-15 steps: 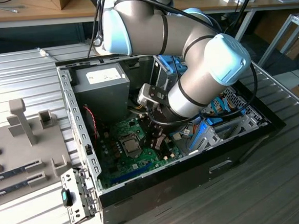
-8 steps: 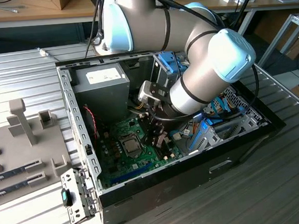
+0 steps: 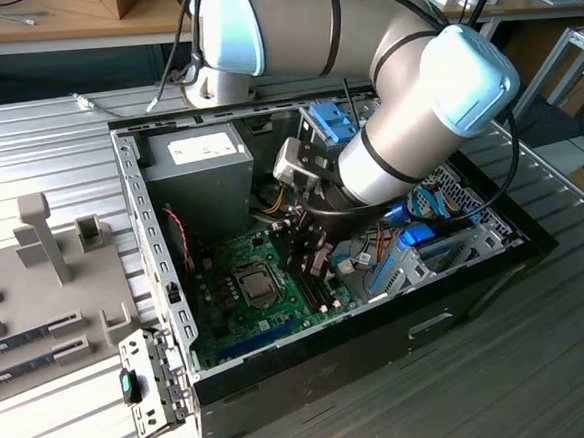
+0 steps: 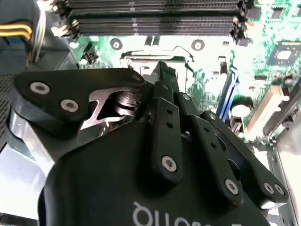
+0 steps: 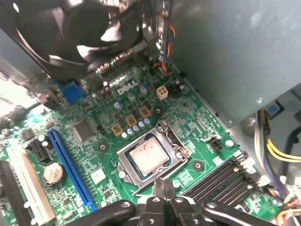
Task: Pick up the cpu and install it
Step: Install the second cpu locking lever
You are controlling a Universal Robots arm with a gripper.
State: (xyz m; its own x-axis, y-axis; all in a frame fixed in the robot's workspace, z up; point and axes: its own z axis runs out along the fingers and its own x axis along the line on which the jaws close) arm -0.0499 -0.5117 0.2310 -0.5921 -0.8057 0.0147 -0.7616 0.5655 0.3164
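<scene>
Hanging over the open computer case [image 3: 167, 288], my gripper [image 5: 164, 186] sits just beside the socket [image 5: 153, 157], and its fingertips are pressed together with nothing between them. The cpu [image 5: 149, 156] lies flat inside that socket on the green board [image 5: 94, 141], its silver top facing up, with the metal frame around it. In the exterior view the same cpu [image 3: 258, 285] shows as a small grey square in the middle of the board, and my gripper [image 3: 309, 253] is close to it on the exterior view's right. Long dark memory slots [image 5: 216, 176] run next to the socket. A big grey power box [image 3: 203, 170] fills a corner of the case, and a round black fan [image 5: 84, 28] sits by the board's edge. The case rests on a table [image 3: 542, 352] made of ridged silver metal. On the exterior view's left a grey tray [image 3: 46, 286] lies on that table. Farther back stand wooden benches [image 3: 68, 19] with cables on them.
</scene>
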